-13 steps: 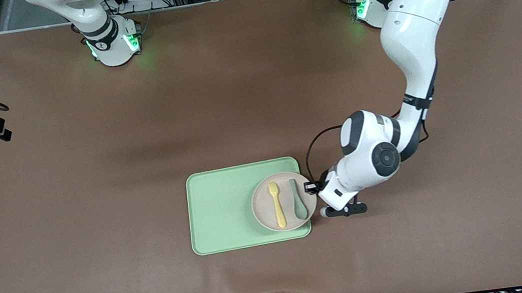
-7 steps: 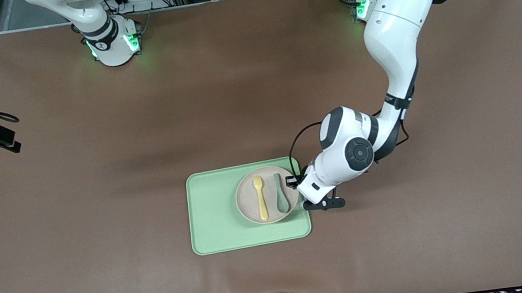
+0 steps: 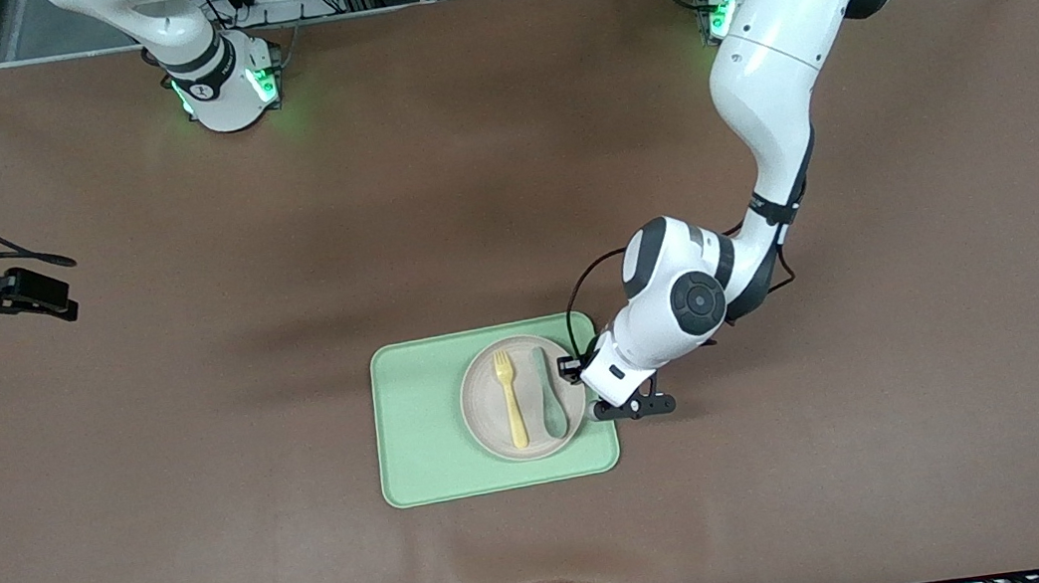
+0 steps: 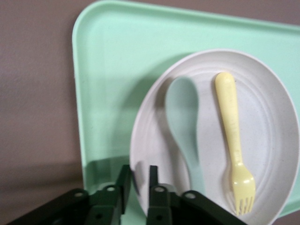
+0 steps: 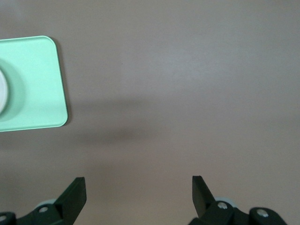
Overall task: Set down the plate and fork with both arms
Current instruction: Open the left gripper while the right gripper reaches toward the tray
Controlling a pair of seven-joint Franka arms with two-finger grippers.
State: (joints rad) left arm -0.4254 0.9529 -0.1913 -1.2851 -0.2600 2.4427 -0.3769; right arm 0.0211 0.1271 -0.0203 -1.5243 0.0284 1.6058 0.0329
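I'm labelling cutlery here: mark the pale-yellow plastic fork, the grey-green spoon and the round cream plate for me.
pale-yellow plastic fork (image 3: 513,403), front view, on its handle.
grey-green spoon (image 3: 550,396), front view, on its handle.
round cream plate (image 3: 484,404), front view, on bare surface beside the fork.

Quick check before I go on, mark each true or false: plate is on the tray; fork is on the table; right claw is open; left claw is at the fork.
1. The plate lies on the green tray. True.
2. The fork lies on the table. False: it lies on the plate, beside the spoon.
3. The right claw is open over bare table. True.
4. The left claw is at the fork. False: it is at the plate's rim.
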